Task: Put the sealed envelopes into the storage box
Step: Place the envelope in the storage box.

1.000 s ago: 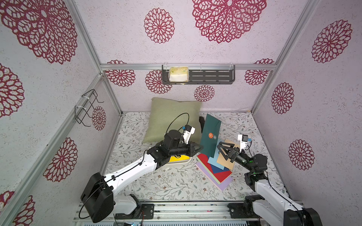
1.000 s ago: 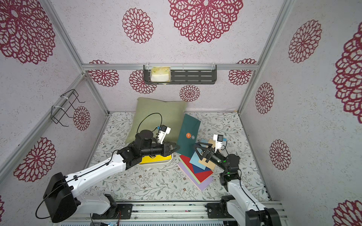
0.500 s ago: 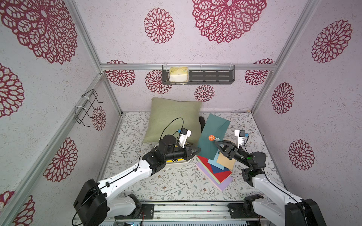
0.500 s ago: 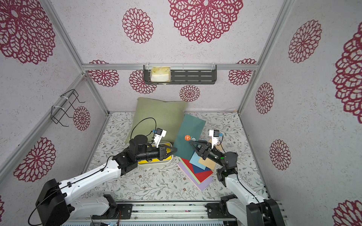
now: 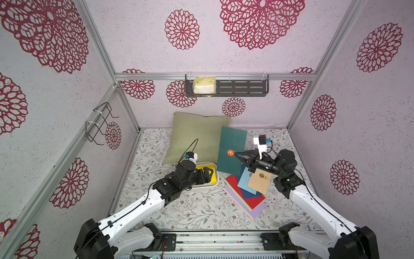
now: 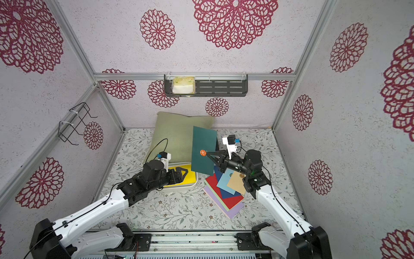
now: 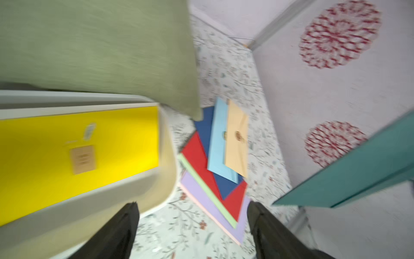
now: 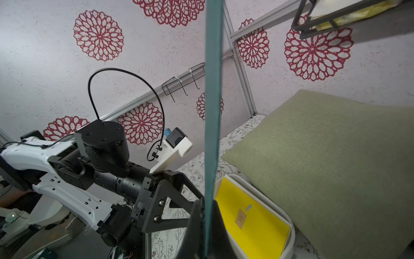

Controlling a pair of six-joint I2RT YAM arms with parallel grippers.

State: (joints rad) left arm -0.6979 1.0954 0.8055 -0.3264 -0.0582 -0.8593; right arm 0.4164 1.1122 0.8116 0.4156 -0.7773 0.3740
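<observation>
One envelope is off the desk [image 5: 190, 213]: your R gripper [image 5: 236, 155] is clamped on the teal envelope [image 5: 230, 139] at its long edge, right by the round seal [image 5: 230, 153]. It holds it upright, a bit tilted, above the gap betw. the box [image 5: 208, 187] and the pile [image 5: 255, 200]. In the R wrist view the teal envelope [image 8: 212, 89] runs edge-on out from betw. the pinched fingers [image 8: 197, 219]. Your L gripper [image 5: 207, 173] hangs low over the box's right part, jaws spread wide w/ nothing betw. them. The L wrist view shows both fingers [image 7: 125, 224] well apart over the box rim [image 7: 89, 206] and desk. The box sits about mid-desk, just in front of the pillow [image 5: 197, 134], which lies at the back edge. The yellow envelope [image 5: 214, 177] lies flat inside the box, w/ a small tan label [image 7: 83, 159] facing up. The pile lies fanned on the desk just right of the box, not touching it. Lilac is lowest, then green, red, navy and light blue, w/ the tan one [image 5: 259, 181] on top, seal up.
</observation>
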